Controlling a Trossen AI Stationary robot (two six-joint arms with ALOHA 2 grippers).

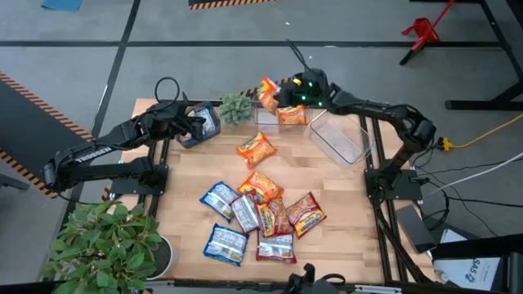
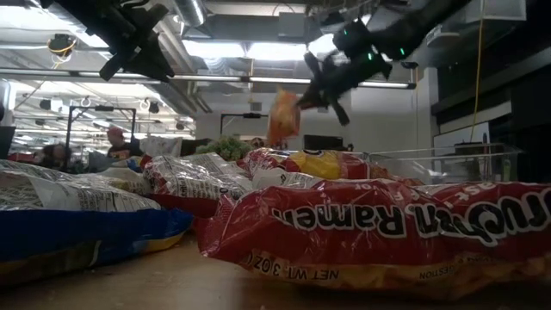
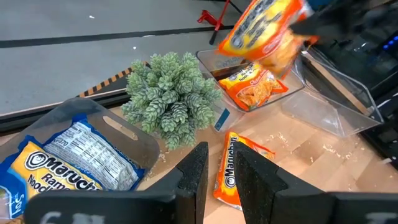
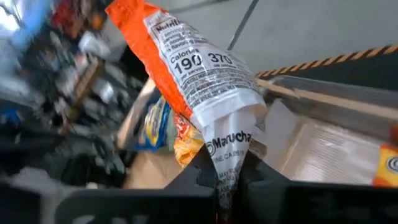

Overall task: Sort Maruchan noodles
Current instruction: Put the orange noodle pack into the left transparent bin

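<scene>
Table: wooden table top (image 1: 343,204) with a heap of shiny flat noodle packets (image 1: 257,216).
Right pincer (image 1: 278,96): I am pinching one orange plastic noodle packet (image 4: 193,68) by its end.
Why: it is hanging over the clear plastic bin (image 1: 282,122) holding another orange packet (image 3: 255,90), so same colours go together.
Long way: dangling, tilted.
Left pincer (image 1: 196,124): hovering nearly closed, holding nothing, beside the blue packet (image 3: 74,165) in the grey bin (image 3: 134,140).

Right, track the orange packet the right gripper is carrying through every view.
High view: the orange packet hangs at the far table edge, beside the right gripper, next to the clear bin.
Low view: upper centre, in the air.
Left wrist view: upper right, above the bin.
Right wrist view: centre, pinched between the fingers.
Shared landmark: the small green plant, absent from the right wrist view.
</scene>
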